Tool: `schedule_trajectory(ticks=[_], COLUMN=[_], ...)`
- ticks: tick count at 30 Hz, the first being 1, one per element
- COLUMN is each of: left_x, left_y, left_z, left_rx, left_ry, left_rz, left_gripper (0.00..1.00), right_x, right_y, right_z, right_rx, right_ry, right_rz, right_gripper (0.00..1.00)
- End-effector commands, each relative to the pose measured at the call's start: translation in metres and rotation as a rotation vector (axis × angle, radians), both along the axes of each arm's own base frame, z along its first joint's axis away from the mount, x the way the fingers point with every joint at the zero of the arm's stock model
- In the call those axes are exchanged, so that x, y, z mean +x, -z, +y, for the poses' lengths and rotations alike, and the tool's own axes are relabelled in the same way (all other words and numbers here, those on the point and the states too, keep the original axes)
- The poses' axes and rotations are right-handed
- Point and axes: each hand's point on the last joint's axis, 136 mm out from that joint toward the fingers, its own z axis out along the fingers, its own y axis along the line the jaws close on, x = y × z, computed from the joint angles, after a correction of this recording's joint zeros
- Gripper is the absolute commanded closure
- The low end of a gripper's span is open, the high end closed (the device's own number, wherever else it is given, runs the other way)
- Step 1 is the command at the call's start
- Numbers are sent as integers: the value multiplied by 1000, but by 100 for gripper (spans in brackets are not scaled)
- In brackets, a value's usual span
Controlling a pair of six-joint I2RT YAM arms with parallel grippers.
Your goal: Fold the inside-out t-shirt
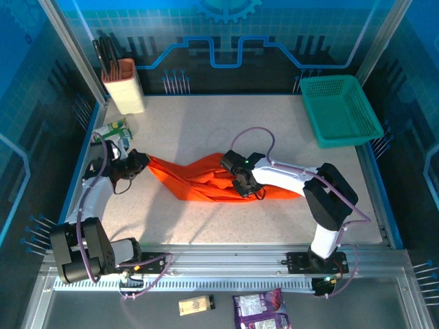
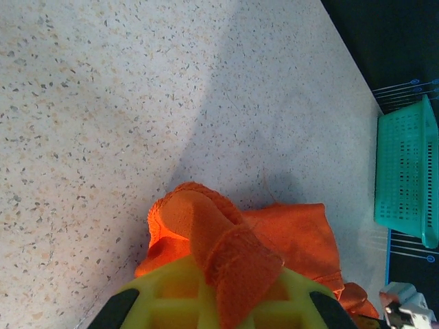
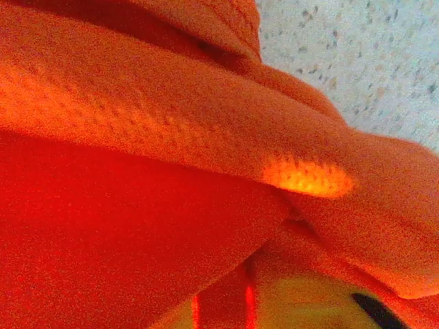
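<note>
Clamped tight: left claw grips the inside-out t-shirt, right claw is still closing on it!
Fabric ropes between them; best drawn apart evenly, low over the desk, so it spreads untwisted.

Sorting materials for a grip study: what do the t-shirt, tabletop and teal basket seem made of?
T-shirt: soft matte knit fabric; fine weave shows close up, and it bunches. Tabletop: smooth speckled stone or laminate, unclear which. Basket: probably rigid plastic, with moulded mesh walls.
</note>
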Motion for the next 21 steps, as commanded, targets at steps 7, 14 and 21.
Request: schedule_trajectory(ticks=[7, 14, 21], left_x=[32, 38, 35], left_y=[-35, -59, -60], left_z=[27, 64, 78], left_rx=[-9, -51, -68], left_ry=[-46, -128, -163], left_rz=[-108, -168, -171], left_gripper=[100, 100, 100], right_x=[9, 5, -3], right_y=[-115, -171, -160], right_z=[-47, -109, -172], right_rx=[99, 298, 330], right_ry=[67, 227, 421], right_rz=[-210, -307, -294], right_gripper=[100, 100, 100])
